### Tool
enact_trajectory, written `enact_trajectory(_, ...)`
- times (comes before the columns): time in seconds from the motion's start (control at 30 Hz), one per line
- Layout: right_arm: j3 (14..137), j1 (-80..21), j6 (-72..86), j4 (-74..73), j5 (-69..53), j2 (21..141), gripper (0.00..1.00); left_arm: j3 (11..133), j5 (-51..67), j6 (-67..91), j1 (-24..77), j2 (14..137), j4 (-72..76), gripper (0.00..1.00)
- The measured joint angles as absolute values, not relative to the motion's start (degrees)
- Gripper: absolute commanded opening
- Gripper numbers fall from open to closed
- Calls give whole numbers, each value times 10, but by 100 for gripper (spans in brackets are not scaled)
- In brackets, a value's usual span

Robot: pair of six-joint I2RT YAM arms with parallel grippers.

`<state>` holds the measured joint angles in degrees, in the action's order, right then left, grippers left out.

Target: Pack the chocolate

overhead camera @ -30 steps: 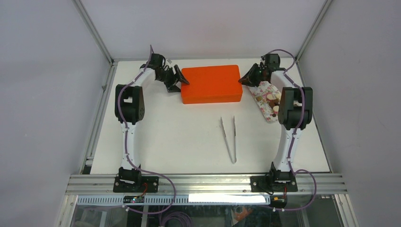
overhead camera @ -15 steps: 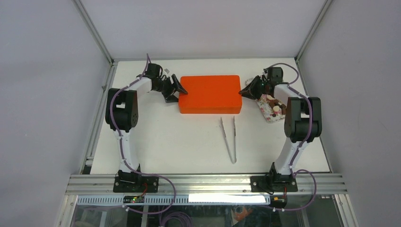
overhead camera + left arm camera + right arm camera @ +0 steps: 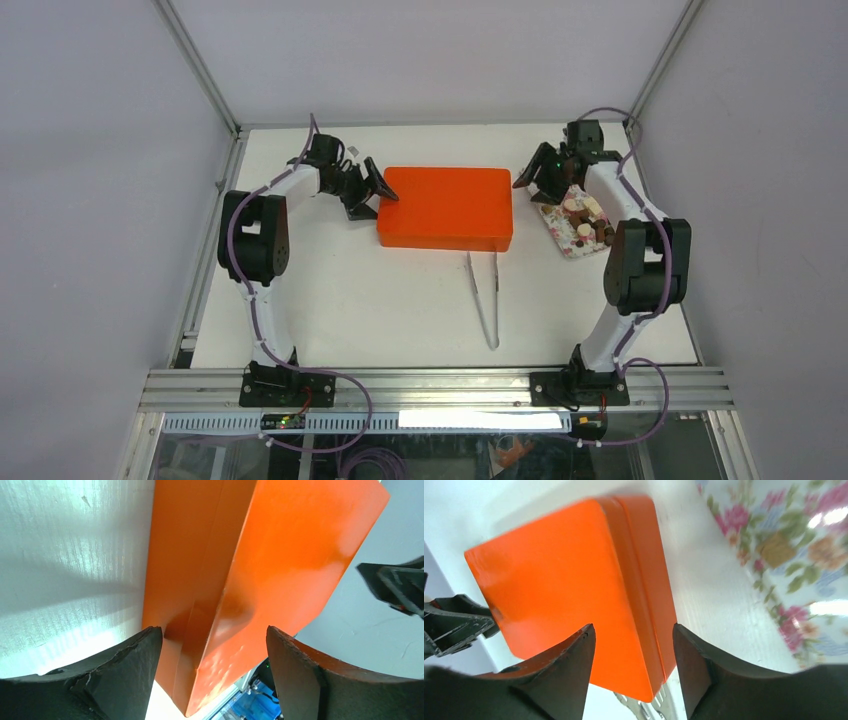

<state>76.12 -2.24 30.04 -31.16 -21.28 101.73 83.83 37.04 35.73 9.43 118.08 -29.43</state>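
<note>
Packing not begun: chocolate [image 3: 585, 222] sits on tray [image 3: 557, 216] at frame right, box [image 3: 445, 207] at upper centre lidded, tongs [image 3: 485, 290] untouched; left claw [image 3: 372, 192] and right claw [image 3: 530, 180] gape wide at the box ends, both empty.

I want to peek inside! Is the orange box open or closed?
Closed. The orange box has its lid sitting flat on top, only a thin seam down the side; nothing inside shows.
</note>
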Motion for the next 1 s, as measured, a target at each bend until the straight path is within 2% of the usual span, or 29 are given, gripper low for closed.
enact_trajectory(0.07,811,-31,277,-342,-173,1017,58,851,363,355,94,1181,-305,79)
enact_trajectory(0.1,839,-38,264,-359,-151,1018,51,858,361,354,94,1181,-308,79)
enact_trajectory(0.13,867,-48,251,-375,-129,1019,41,866,358,352,94,1181,-312,79)
enact_trajectory(0.17,891,-57,239,-387,-112,1021,25,875,355,350,94,1181,-317,79)
enact_trajectory(0.27,994,-95,203,-434,-49,1052,2,894,343,344,94,1181,-324,80)
enact_trajectory(0.37,1078,-129,180,-460,1,1104,0,904,331,335,94,1181,-336,81)
enact_trajectory(0.67,1171,-141,166,-544,40,1237,0,907,300,324,94,1170,-374,84)
enact_trajectory(1.0,1195,-145,164,-548,57,1252,0,913,284,308,94,1140,-393,85)
